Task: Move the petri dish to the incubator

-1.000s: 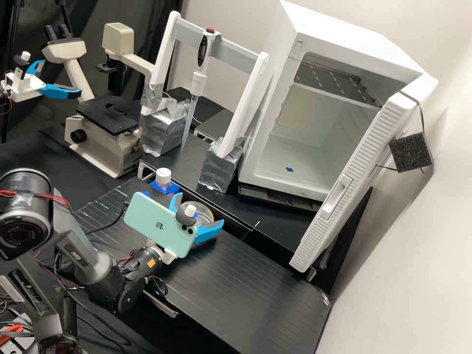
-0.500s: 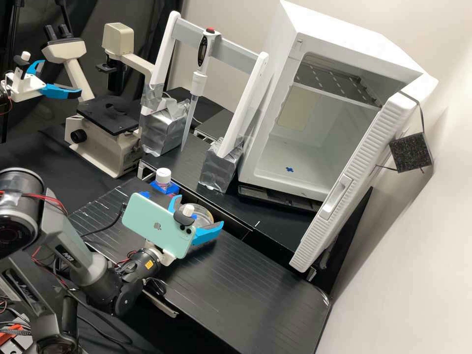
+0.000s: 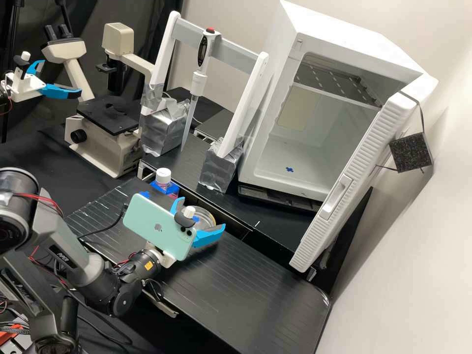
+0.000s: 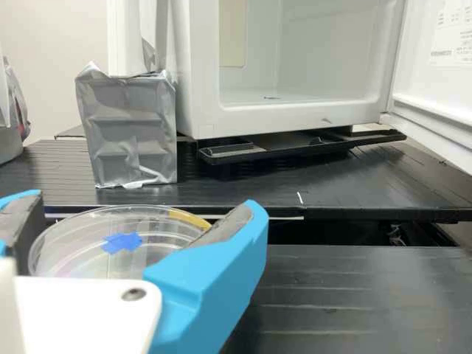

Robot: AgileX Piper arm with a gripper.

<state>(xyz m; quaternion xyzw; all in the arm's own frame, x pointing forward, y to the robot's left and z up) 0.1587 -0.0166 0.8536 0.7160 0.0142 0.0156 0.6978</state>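
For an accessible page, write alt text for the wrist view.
White pincer with bright blue fingers holding a clear, round plastic petri dish with a blue tape cross; beyond, on a black bench, an open white incubator beside a silver foil-wrapped block.

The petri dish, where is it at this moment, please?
In the high view, the dish is in the tool, between its blue fingers, just right of the phone and bottle.

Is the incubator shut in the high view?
No, its door stands swung open, with the shelf visible inside.
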